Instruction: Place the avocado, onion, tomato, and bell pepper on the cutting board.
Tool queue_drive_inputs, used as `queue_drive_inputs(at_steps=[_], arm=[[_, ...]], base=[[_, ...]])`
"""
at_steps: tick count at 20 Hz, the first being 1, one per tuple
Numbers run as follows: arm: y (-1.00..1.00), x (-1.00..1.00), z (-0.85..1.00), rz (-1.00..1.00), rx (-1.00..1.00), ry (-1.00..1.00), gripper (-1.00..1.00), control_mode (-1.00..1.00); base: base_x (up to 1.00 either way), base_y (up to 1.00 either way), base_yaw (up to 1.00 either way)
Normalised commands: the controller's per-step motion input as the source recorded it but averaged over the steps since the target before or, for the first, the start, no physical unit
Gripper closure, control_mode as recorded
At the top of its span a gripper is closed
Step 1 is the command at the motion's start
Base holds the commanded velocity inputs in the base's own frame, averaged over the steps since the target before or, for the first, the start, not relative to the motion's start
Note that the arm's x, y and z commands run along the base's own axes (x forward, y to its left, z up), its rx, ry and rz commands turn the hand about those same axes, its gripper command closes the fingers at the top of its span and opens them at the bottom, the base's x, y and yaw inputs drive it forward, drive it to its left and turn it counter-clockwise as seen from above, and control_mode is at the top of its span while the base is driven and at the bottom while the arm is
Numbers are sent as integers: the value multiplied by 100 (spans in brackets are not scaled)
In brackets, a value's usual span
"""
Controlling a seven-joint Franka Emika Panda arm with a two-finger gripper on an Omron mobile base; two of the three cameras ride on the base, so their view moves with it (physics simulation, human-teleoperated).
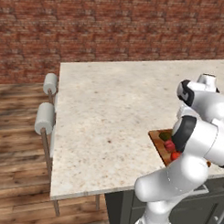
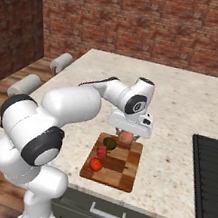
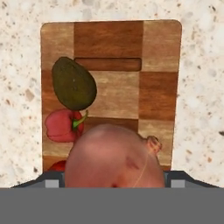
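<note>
Looks like a home kitchen: speckled stone table [image 1: 109,118], stovetop [image 2: 209,179] on the right, brick wall [image 1: 112,27], stools [image 1: 45,118] left.

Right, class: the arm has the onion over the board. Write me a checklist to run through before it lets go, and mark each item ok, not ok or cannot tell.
1. Onion is over the cutting board, not the counter: ok.
2. Free board space beside the vegetables for the onion: ok, the side away from them is bare.
3. Avocado already on the board: ok.
4. Bell pepper already on the board: ok.
5. Tomato already on the board: ok.
6. Onion low enough to release without rolling: cannot tell; its height above the board is unclear.
</note>
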Motion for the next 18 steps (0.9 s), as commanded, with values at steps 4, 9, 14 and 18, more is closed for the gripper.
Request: queue_drive_inputs(at_steps=[4,9,14,18], arm=[[0,6,-40,0,0,1,100,-100],[0,10,-22,0,0,0,100,-100],[-3,13,-20,0,0,0,100,-100],[-20,18,-23,0,0,0,100,-100]], base=[[0,0,0],[0,0,0],[0,0,0],[0,0,0]])
